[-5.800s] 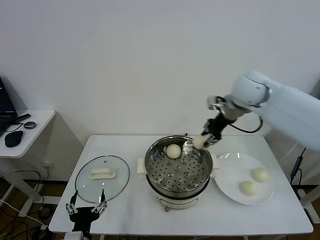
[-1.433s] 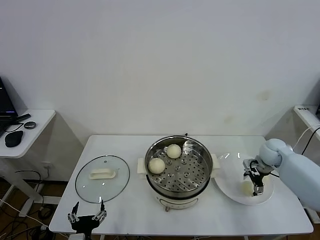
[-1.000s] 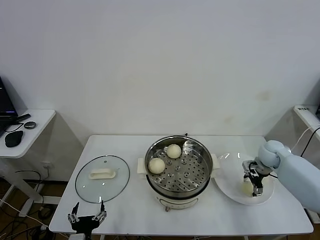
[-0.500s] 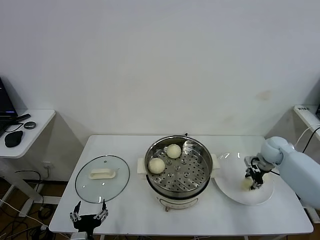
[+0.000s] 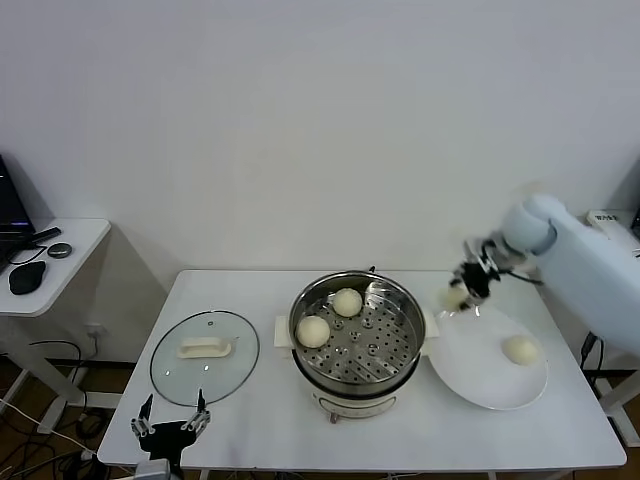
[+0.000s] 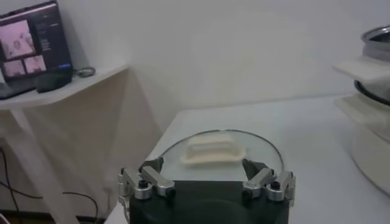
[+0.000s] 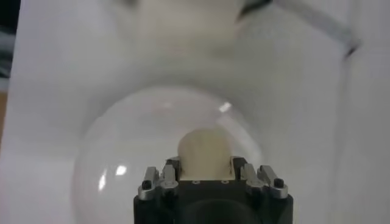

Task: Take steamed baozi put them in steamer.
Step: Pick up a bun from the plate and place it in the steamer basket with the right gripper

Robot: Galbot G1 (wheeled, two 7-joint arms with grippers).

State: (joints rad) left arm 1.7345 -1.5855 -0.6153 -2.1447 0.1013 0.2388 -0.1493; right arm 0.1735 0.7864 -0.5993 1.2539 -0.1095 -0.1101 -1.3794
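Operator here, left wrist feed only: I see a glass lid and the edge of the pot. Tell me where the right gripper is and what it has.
Observer: The right gripper is raised between the steamer and the white plate, shut on a baozi.
Operator: Count the buns in the steamer.
Observer: Two sit on the perforated tray, toward its left and rear.
Operator: Report what's left on the plate.
Observer: One bun, on its right side.
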